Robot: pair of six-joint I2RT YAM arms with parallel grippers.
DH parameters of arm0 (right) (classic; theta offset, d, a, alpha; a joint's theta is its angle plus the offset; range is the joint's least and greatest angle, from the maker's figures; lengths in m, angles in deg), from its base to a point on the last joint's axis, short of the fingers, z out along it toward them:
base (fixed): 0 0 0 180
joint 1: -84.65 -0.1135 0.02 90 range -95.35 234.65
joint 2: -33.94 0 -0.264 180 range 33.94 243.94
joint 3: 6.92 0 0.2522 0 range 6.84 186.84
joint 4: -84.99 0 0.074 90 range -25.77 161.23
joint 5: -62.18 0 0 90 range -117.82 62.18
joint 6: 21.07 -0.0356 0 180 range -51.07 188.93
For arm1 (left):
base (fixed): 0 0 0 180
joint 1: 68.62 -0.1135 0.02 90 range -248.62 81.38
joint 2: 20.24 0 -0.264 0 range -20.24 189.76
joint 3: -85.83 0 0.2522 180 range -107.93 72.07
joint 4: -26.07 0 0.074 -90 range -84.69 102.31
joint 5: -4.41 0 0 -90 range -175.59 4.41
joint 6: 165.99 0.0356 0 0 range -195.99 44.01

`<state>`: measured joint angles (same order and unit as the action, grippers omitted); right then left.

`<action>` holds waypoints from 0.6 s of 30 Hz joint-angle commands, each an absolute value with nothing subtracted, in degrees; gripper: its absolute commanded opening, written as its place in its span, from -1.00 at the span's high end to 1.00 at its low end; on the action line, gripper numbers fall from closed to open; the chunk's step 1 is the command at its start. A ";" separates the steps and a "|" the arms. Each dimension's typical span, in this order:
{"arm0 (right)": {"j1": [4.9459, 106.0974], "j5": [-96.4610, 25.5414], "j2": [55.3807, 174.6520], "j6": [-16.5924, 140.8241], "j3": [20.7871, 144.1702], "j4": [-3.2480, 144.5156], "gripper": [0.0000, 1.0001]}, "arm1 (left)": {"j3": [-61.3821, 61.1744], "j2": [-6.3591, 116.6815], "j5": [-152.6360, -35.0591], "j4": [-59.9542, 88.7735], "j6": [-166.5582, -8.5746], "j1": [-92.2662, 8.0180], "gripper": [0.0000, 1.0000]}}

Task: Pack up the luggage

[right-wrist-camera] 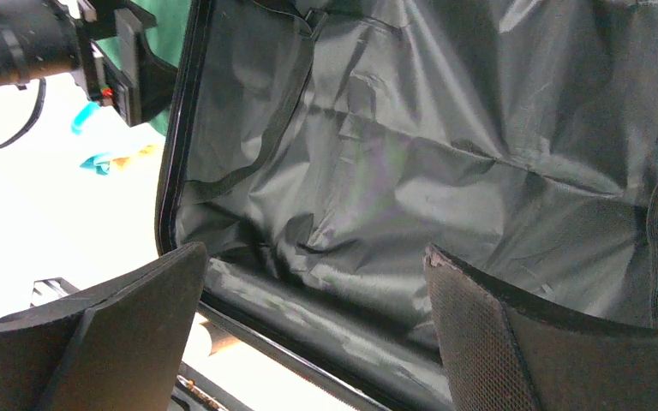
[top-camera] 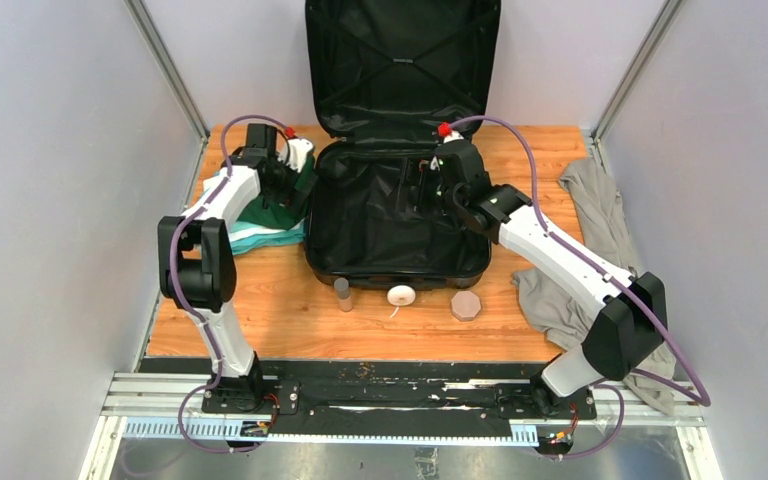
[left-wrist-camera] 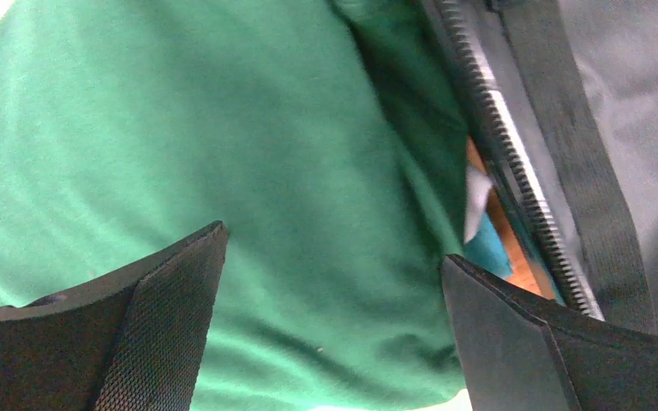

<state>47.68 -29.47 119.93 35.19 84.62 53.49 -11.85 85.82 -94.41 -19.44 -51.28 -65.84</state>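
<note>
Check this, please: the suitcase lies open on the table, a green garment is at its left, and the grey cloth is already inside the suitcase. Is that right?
Not quite. The grey cloth is not inside the luggage; it lies on the table at its right, as the top external view shows. The luggage is open and the green garment is at its left.

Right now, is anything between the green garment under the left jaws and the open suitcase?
Only the suitcase's left rim, right beside the green garment. Inside, the right jaws hang open over the bare lining; nothing else visible.
</note>
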 commanded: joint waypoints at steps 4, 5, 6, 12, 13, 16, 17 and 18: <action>47.78 -28.94 118.38 34.44 82.98 52.16 -1.00 | -11.04 88.33 -95.59 -13.92 -48.38 -63.51 -1.00; 47.76 -29.01 118.44 34.47 82.96 52.16 -1.00 | -11.58 88.97 -95.60 -13.56 -48.61 -63.34 -1.00; 47.81 -29.09 118.52 34.41 82.96 52.16 -1.00 | -12.38 89.78 -95.50 -13.38 -48.79 -63.12 -1.00; 47.78 -30.17 120.15 34.55 83.64 52.08 -0.98 | -16.04 95.32 -93.22 -11.79 -50.07 -62.04 -0.95; 47.82 -30.27 120.40 34.50 83.77 52.07 -0.97 | -16.61 96.14 -93.30 -11.83 -50.37 -61.97 -0.86; 47.82 -30.36 120.98 34.71 84.32 51.82 -0.93 | -18.37 97.81 -92.19 -13.02 -50.99 -62.03 -0.28; 47.80 -30.37 121.07 34.80 84.46 51.60 -0.92 | -18.66 97.65 -91.82 -13.54 -50.93 -62.03 -0.06; 47.78 -30.37 121.12 34.86 84.60 51.63 -0.91 | -18.45 97.12 -91.47 -13.76 -50.92 -62.13 0.16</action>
